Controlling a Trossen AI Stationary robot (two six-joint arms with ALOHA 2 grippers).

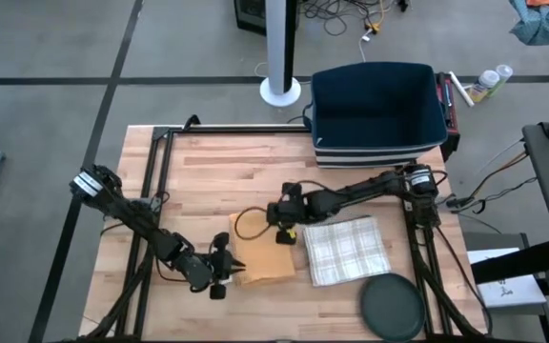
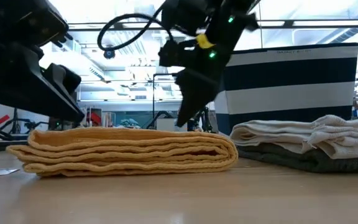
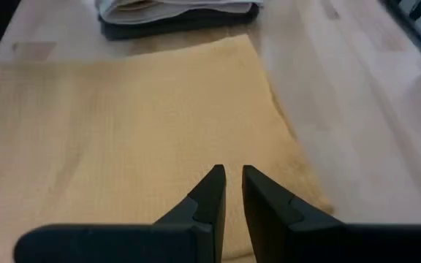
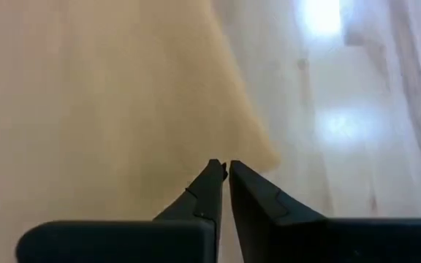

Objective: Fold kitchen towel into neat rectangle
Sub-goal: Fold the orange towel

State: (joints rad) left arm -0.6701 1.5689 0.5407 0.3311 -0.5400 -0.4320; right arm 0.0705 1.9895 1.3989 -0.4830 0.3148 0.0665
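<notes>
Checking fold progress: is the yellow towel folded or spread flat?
Folded. The yellow towel shows several stacked layers with a rounded fold edge in the low view, forming a compact rectangle from above.

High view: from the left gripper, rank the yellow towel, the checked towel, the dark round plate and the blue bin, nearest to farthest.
From the left gripper, at the table's near left:
1. Yellow towel, right beside it, folded.
2. Checked towel, further right, past the yellow one.
3. Dark round plate, at the near right corner.
4. Blue bin, at the far right edge.
</notes>
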